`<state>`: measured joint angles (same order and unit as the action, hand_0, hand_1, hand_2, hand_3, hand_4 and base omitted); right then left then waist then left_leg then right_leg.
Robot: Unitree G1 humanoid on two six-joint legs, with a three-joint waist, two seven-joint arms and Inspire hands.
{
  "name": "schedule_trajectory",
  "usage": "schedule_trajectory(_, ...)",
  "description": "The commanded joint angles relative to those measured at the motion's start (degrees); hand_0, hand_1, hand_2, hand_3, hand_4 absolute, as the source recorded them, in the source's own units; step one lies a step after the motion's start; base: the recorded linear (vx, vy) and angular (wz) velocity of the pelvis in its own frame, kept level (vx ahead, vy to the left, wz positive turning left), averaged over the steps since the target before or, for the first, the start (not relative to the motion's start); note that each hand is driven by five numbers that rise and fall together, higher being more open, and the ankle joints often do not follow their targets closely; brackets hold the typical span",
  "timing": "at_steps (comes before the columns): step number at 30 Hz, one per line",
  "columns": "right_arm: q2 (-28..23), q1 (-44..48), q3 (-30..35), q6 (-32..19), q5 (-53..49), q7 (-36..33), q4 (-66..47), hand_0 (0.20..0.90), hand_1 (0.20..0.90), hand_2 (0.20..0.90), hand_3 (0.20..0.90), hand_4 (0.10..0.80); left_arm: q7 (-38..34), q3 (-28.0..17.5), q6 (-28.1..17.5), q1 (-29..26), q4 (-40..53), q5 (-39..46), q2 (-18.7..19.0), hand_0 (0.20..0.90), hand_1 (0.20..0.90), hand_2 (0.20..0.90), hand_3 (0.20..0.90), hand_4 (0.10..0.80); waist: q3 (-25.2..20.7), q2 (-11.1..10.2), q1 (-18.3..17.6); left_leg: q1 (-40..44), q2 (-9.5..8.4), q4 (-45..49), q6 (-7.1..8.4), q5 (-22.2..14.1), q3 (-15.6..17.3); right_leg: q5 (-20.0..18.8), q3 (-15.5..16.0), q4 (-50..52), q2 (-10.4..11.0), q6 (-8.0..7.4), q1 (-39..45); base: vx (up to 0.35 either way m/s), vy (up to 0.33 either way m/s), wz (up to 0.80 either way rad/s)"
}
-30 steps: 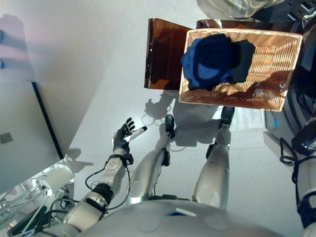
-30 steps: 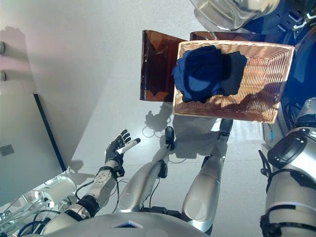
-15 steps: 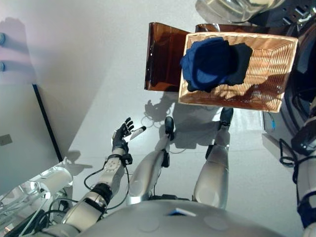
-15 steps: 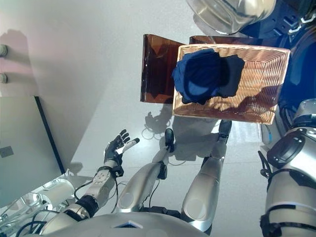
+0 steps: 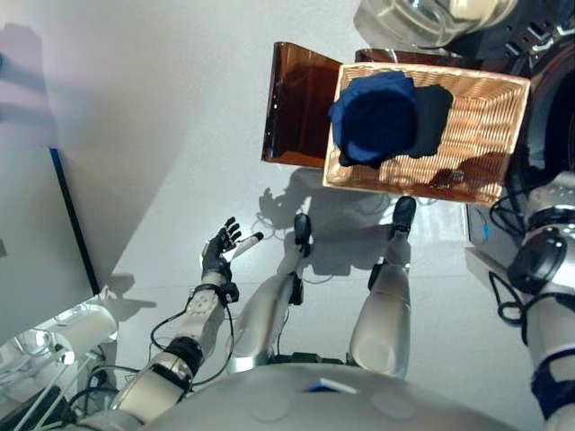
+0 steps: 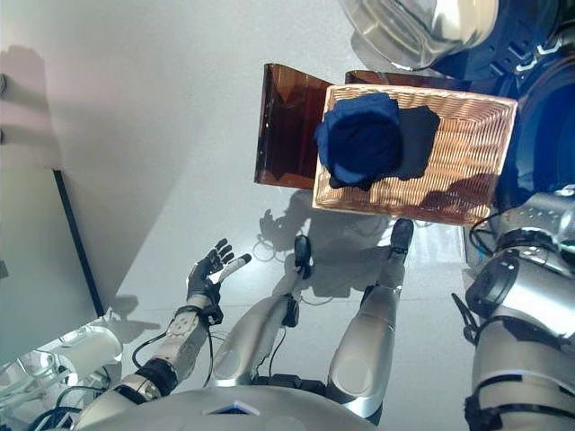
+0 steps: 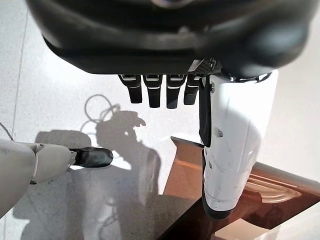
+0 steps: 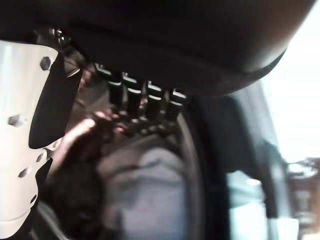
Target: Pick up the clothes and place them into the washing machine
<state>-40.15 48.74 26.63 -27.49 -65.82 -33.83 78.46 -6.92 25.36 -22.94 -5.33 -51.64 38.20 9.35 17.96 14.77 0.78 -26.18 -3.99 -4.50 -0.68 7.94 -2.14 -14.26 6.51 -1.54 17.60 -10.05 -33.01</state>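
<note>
A blue garment [image 5: 373, 117] and a black one [image 5: 433, 115] lie heaped in the wicker basket [image 5: 485, 135] straight ahead. The washing machine's dark opening [image 6: 539, 117] is on the right, and its glass door [image 5: 422, 18] hangs open at the top. My right arm reaches towards that opening; the hand shows only in the right wrist view. There my right hand [image 8: 145, 100] has straight fingers over grey cloth [image 8: 145, 190] and dark cloth [image 8: 75, 200] inside the drum rim [image 8: 200, 165]. My left hand [image 5: 220, 254] hangs open and empty at the lower left, far from the basket.
The basket rests on a brown translucent stand [image 5: 296, 108]. A grey panel with a dark edge [image 5: 72, 233] runs along the left. Clutter of tubes and cables [image 5: 54, 341] sits at the lower left corner.
My right arm has come further into view on the right, towards the washing machine. The whole picture has shifted a little. The left hand and the basket's clothes stay as they were.
</note>
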Motion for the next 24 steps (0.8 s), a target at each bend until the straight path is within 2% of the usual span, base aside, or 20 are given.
schedule_trajectory(1, -1.31, -3.42, -4.27, -1.45, 2.04, 1.73, 0.43, 0.900, 0.900, 0.900, 0.900, 0.800, -0.04, -2.12, -3.03, 2.54, -0.33, 0.23, 2.93, 0.900, 0.900, 0.900, 0.900, 0.800, -3.34, -1.96, 1.51, -0.30, 1.51, -0.50, 8.49, -1.78, -0.84, 1.36, -1.15, 1.84, 2.81, -1.38, 1.80, -0.021, 0.033, 0.07)
schedule_trajectory(6, 2.48, -6.55, -6.56, 0.22, 5.54, 3.84, -0.59, 0.900, 0.900, 0.900, 0.900, 0.800, 0.64, -3.15, -3.42, 3.35, 1.74, -0.47, 3.59, 0.900, 0.900, 0.900, 0.900, 0.800, -3.32, -3.34, 1.77, -0.09, 1.32, -0.50, 8.22, -1.69, -1.05, 0.74, -0.44, 1.09, 3.07, -1.63, 3.20, -0.007, 0.004, 0.09)
schedule_trajectory(12, 5.70, -10.20, -11.24, 2.95, 11.11, 6.86, -0.88, 0.900, 0.900, 0.900, 0.900, 0.800, 1.35, -5.54, -2.96, 4.68, 0.91, -1.55, 4.82, 0.900, 0.900, 0.900, 0.900, 0.800, -4.14, -6.34, 1.73, 1.94, 2.61, -0.50, 8.26, -1.77, -0.75, 0.66, 0.72, -0.01, 2.19, -1.62, 6.25, 0.035, -0.044, 0.02)
schedule_trajectory(18, 10.75, -14.31, -24.48, 7.41, 28.22, 9.45, -6.64, 0.900, 0.900, 0.900, 0.900, 0.800, 0.99, -9.27, -2.62, 4.05, -2.90, -2.98, 4.92, 0.900, 0.900, 0.900, 0.900, 0.800, -4.48, -10.23, 1.30, 4.82, 4.72, -0.50, 8.66, -2.24, 0.17, 0.99, 1.17, -0.88, 0.25, -1.21, 9.10, 0.028, -0.065, -0.09)
schedule_trajectory(19, 10.80, -14.27, -24.49, 7.45, 28.29, 9.36, -6.72, 0.900, 0.900, 0.900, 0.900, 0.800, 1.01, -9.34, -2.64, 3.99, -2.93, -2.99, 4.92, 0.900, 0.900, 0.900, 0.900, 0.800, -4.47, -10.29, 1.15, 4.60, 4.58, -0.50, 8.61, -1.91, 0.10, 0.71, 1.18, -0.92, 0.38, -1.22, 8.93, 0.039, -0.050, -0.08)
schedule_trajectory(22, 13.98, -15.38, -31.07, 9.96, 40.30, 7.98, -6.41, 0.900, 0.900, 0.900, 0.900, 0.800, -0.01, -10.70, -2.81, 2.08, -7.18, -4.30, 4.13, 0.900, 0.900, 0.900, 0.900, 0.800, -4.94, -11.52, 1.14, 6.20, 5.37, -0.50, 8.61, -2.05, 0.01, 1.25, 1.19, -0.80, -0.39, -0.96, 10.26, 0.040, -0.051, -0.07)
schedule_trajectory(24, 15.15, -16.06, -36.82, 11.50, 48.18, 8.33, -8.12, 0.900, 0.900, 0.900, 0.900, 0.800, -0.52, -10.88, -3.19, 1.72, -6.48, -5.38, 3.95, 0.900, 0.900, 0.900, 0.900, 0.800, -4.87, -11.82, 1.08, 6.77, 5.64, -0.50, 8.54, -1.96, -0.16, 1.48, 1.19, -0.36, -0.70, -0.85, 10.56, 0.019, -0.053, -0.05)
